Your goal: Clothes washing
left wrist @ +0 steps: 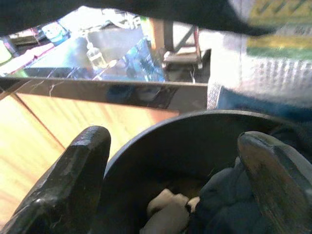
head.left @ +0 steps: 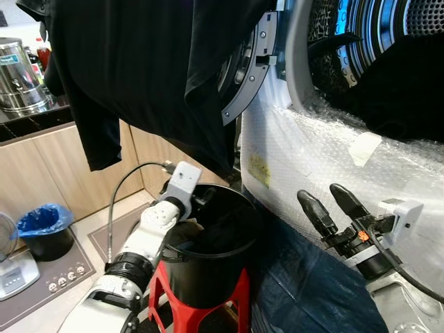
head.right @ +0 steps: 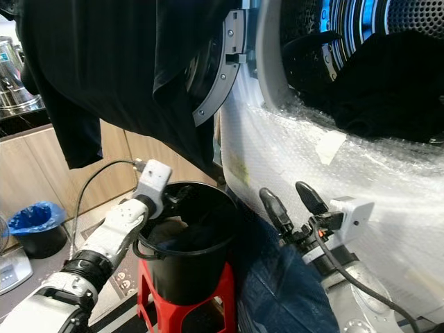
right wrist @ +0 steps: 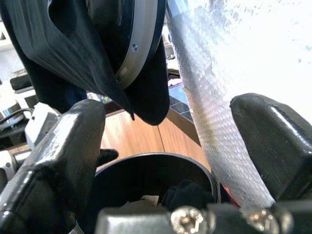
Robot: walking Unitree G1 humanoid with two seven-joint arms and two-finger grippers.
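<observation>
Nearest the camera, low on the left, the robot's white left arm reaches forward to the black bucket (head.left: 208,257), which stands on a red stool (head.left: 201,302). The left gripper (left wrist: 175,180) sits at the bucket's near-left rim with its fingers spread apart and no cloth held between them; in the left wrist view one finger (left wrist: 68,180) lies outside the rim and the other over the inside, where dark clothes (left wrist: 219,200) and a pale piece of cloth (left wrist: 168,212) lie. Farther left, on the floor by the wooden cabinets, is a small bin with a blue liner (head.left: 45,229).

Above the bucket, a black shirt (head.left: 139,76) hangs draped over the open washer door (head.left: 246,76). To the right stands the washing machine (head.left: 312,173), its front wrapped in bubble film, with more dark laundry already in the drum (head.left: 402,90). Blue plastic wrapping covers the machine's lower front, beside the bucket.

Far right, the right gripper (head.left: 326,201) hovers just before the machine's front, its fingers parted and empty.

My worry is the straddled rim: if the left fingers close as they stand, they would likely pinch the bucket wall rather than cloth, and a lift could tip the bucket off its stool. The hanging shirt could also snag an arm rising toward the drum.
</observation>
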